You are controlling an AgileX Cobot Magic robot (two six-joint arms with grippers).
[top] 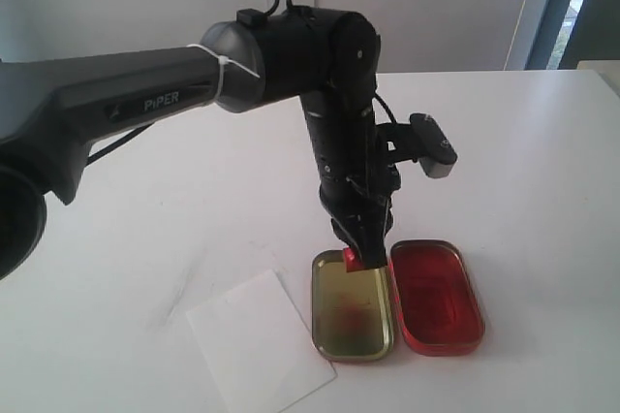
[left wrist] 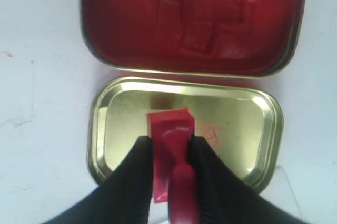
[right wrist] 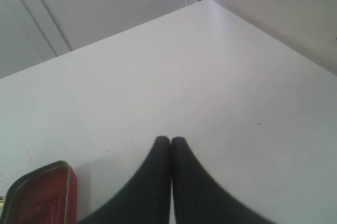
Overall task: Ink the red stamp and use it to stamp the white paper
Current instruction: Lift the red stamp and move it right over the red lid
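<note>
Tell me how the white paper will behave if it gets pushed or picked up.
The white paper looks thin and lies flat, so it would probably flop when lifted by an edge. It seems light, and on the smooth table it would likely slide under a sideways push.

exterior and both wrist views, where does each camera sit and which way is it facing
Exterior: off the arms, raised, looking down at the table, white paper, gold lid and red ink tin; the left arm shows.
Left wrist: on the left arm, looking down the left jaws, shut on the red stamp, over the lid.
Right wrist: on the right arm, facing across the table toward a wall; the right jaws show, shut.
Shared: all three see the tin.
</note>
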